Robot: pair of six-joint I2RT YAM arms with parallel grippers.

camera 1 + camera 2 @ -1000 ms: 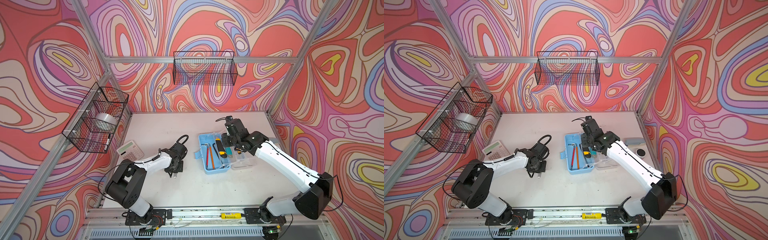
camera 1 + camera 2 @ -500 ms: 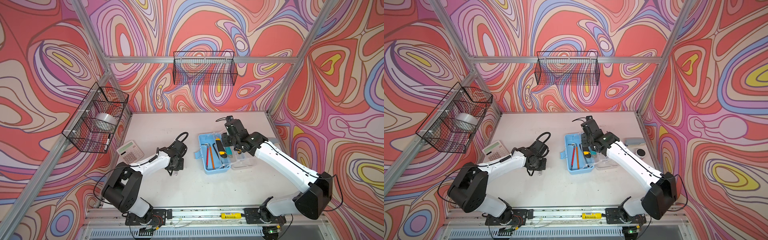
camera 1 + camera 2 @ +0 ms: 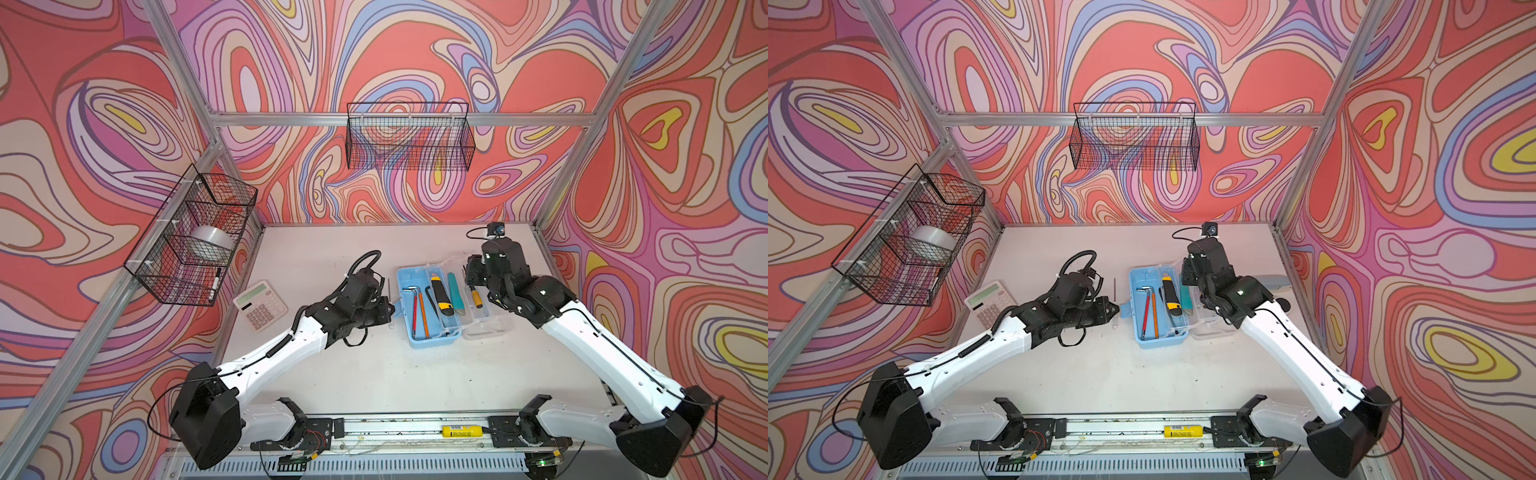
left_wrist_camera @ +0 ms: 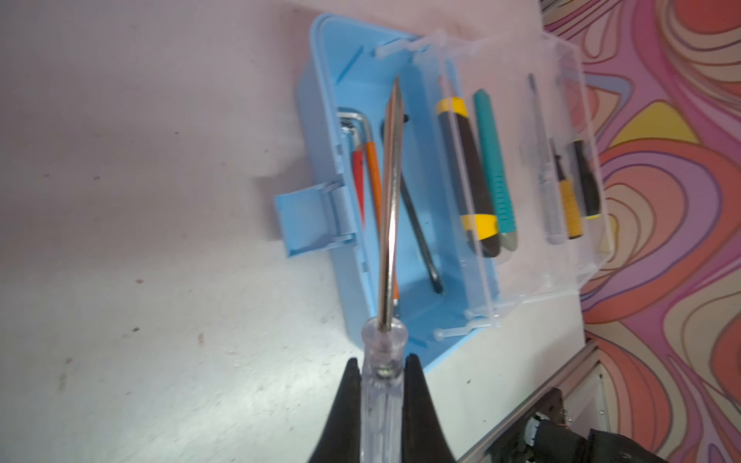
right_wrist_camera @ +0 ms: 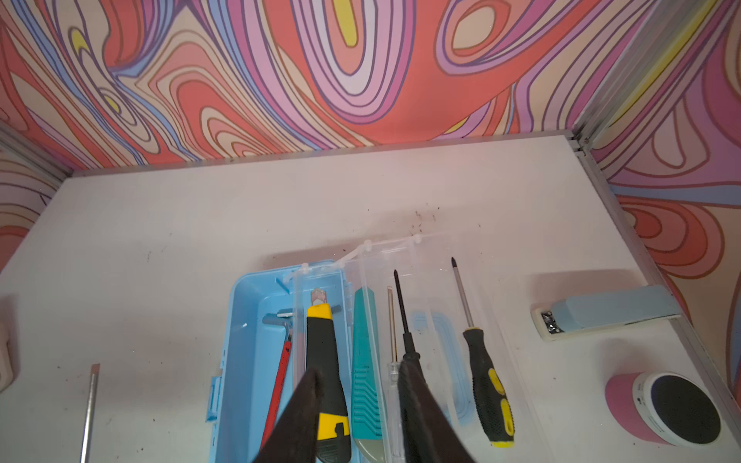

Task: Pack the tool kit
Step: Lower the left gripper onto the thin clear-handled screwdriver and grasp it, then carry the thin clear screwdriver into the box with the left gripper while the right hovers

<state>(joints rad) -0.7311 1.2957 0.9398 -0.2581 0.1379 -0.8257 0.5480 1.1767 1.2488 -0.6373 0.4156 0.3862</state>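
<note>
Tool kit box rests open on the bench, right of centre in both top views. Its clear lid is folded out on the side toward the right arm.

White calculator lies near the left bench edge, well apart from the box. Pale blue stapler lies on the bench beyond the lid.

Left claw is clamped on the clear handle of a flat-blade screwdriver, whose shaft points over the latch side of the box. Right claw hovers above the hinge side of the box, jaws partly apart and gripping nothing.

Box contents:
- yellow-black utility knife and teal utility knife, side by side
- red and orange hex keys
- black hex key

Lid contents:
- black-and-yellow screwdriver
- black screwdriver
- second clear-handled screwdriver
</note>
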